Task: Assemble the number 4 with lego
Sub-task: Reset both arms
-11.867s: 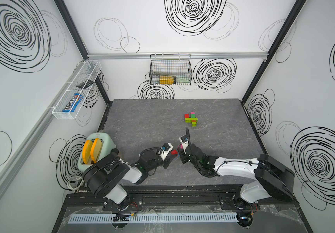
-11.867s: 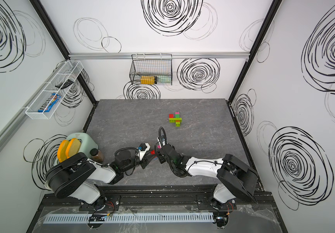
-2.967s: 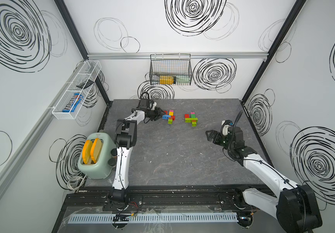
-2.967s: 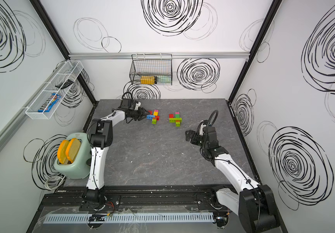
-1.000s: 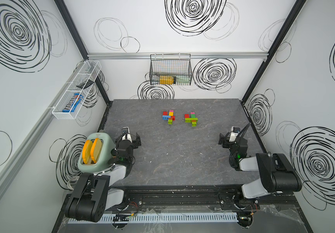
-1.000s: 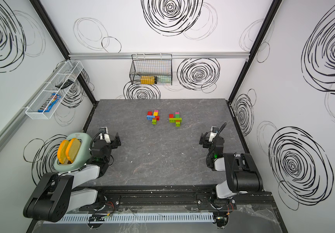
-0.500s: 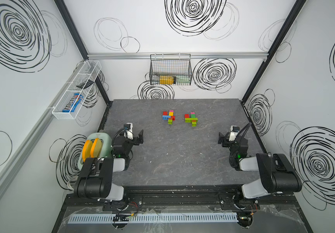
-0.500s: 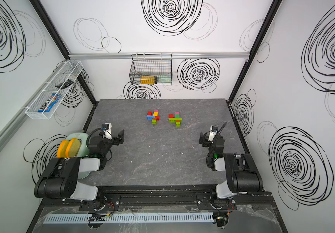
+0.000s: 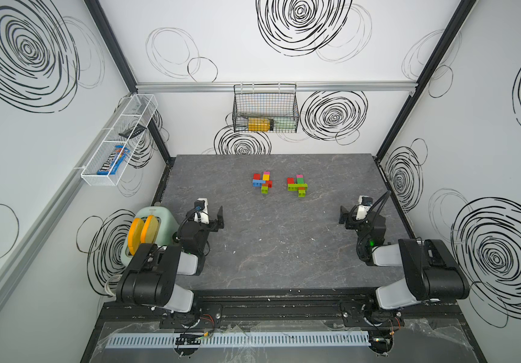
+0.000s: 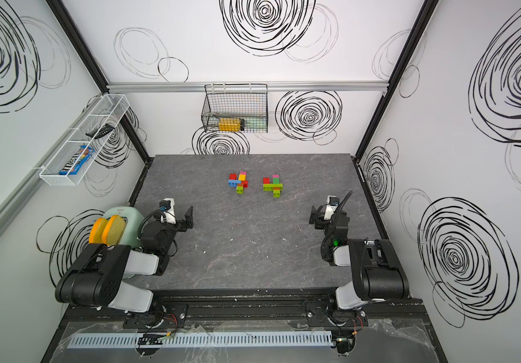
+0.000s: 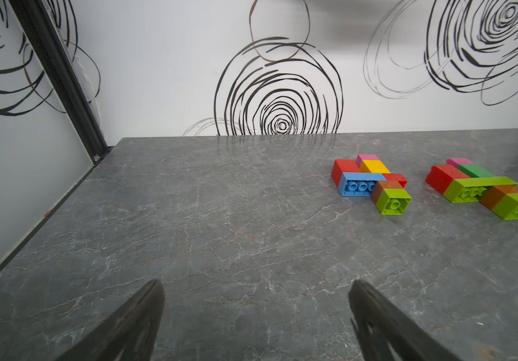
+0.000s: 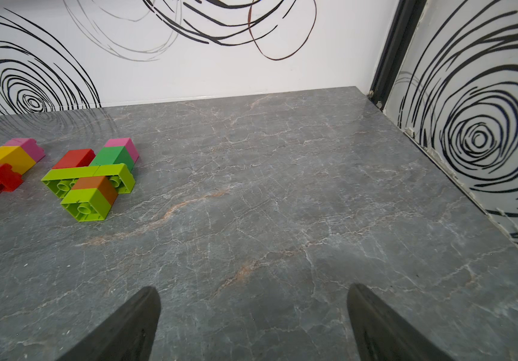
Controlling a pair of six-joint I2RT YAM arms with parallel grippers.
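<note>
Two flat lego figures lie side by side on the far half of the table. The left lego figure (image 9: 263, 183) (image 10: 238, 181) (image 11: 370, 183) is red, pink, yellow, blue, orange and lime. The right lego figure (image 9: 297, 185) (image 10: 273, 185) (image 12: 92, 178) is red, pink, dark green, orange and lime. My left gripper (image 9: 213, 219) (image 11: 256, 290) stands open and empty near the table's left edge, well short of the bricks. My right gripper (image 9: 350, 217) (image 12: 253, 293) is open and empty near the right edge.
A mint toaster (image 9: 149, 229) with two orange slices stands just left of the left arm. A black wire basket (image 9: 265, 110) hangs on the back wall and a white wire shelf (image 9: 117, 141) on the left wall. The grey table (image 9: 284, 251) ends at both side walls.
Three seconds ago the left arm reached out to the left figure; both arms have since drawn back to the front. Over the last second only the left arm shifted slightly.
</note>
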